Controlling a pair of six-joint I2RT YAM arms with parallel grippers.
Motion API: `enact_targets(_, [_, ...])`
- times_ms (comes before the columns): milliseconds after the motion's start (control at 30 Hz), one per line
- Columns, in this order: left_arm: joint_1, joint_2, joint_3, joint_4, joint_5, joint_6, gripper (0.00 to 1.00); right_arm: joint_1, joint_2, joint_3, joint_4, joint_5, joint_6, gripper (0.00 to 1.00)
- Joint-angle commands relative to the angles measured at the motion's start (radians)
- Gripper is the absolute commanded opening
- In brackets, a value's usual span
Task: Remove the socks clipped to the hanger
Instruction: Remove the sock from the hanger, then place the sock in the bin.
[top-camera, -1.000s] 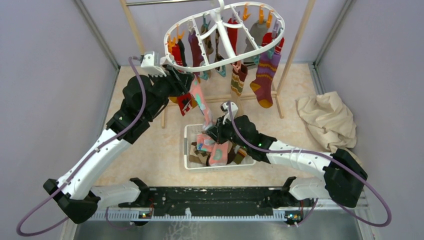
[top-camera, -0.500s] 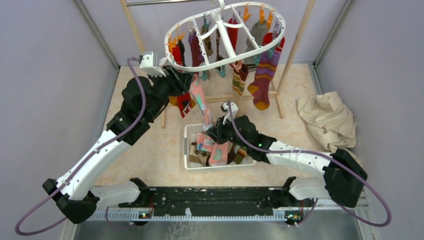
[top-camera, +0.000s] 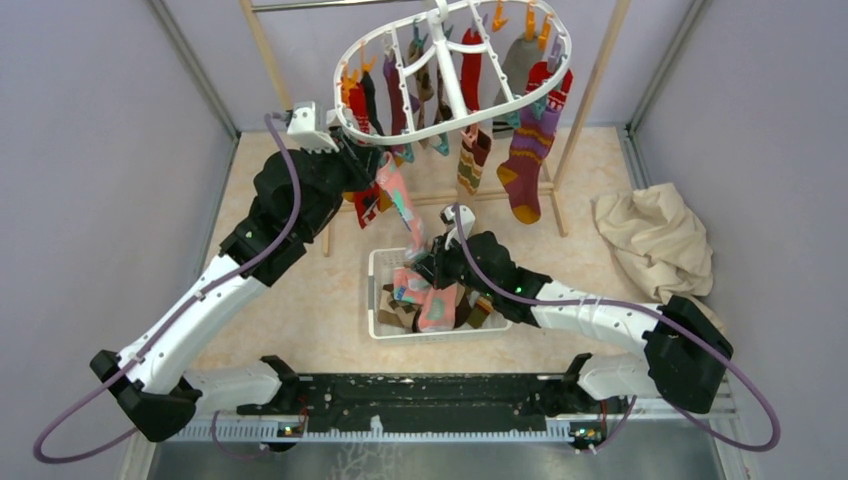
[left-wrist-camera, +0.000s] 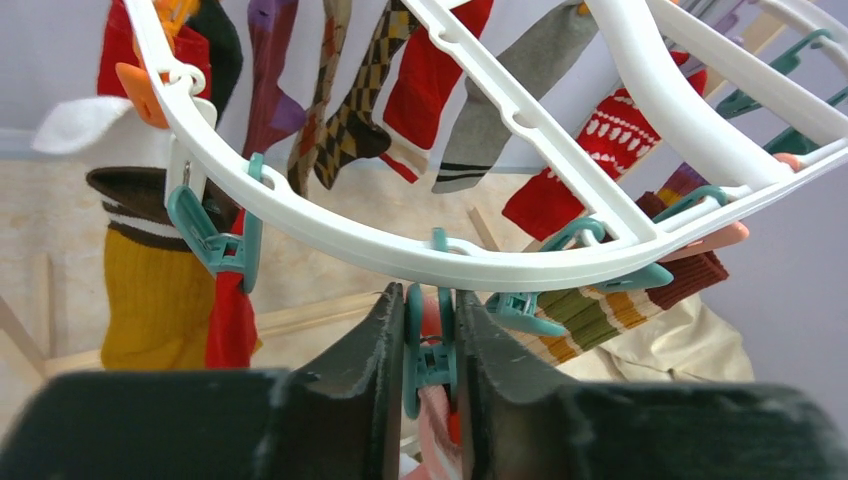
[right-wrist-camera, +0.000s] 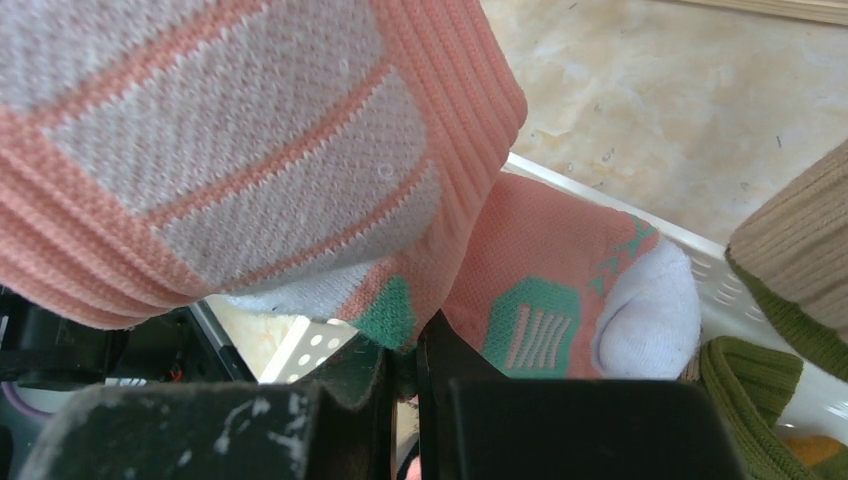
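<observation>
Left wrist view: the left gripper (left-wrist-camera: 430, 305) is clamping a teal plastic clip (left-wrist-camera: 432, 358), the right gripper (right-wrist-camera: 408, 355) pinching a pink-and-white knitted sock (right-wrist-camera: 250, 170).

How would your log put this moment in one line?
left gripper: shut on teal clip under hanger | right gripper: shut on pink sock above basket

even, soft light; wrist foregrounds slightly blurred.

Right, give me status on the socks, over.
Left gripper shut on teal clip under hanger. Right gripper shut on pink sock, above basket. Nothing blocking.
</observation>
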Motion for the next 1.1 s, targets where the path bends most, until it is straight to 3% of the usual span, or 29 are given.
enact_targets(0, [-0.004,0.011,0.045,-0.019,-0.021,0.01,0.15,0.011,0.001,0.03,0.04,-0.008,-0.01,0.0])
enact_targets(67, [-0.005,0.016,0.05,-0.022,-0.021,0.012,0.06,0.012,-0.005,0.034,0.029,-0.008,-0.015,0.0])
enact_targets(133, [-0.004,0.015,0.05,-0.022,-0.018,0.013,0.05,0.011,-0.012,0.038,0.019,-0.008,-0.02,0.0])
enact_targets(367, [-0.005,0.006,0.048,-0.023,-0.023,0.022,0.05,0.011,-0.076,0.043,-0.054,-0.009,-0.028,0.0])
enact_targets(733, [-0.004,-0.007,0.033,-0.02,-0.031,0.03,0.07,0.011,-0.314,-0.025,-0.318,0.014,-0.051,0.0])
enact_targets(1067, [-0.005,-0.009,0.023,-0.016,-0.03,0.026,0.1,0.011,-0.333,-0.142,-0.321,0.004,-0.009,0.0])
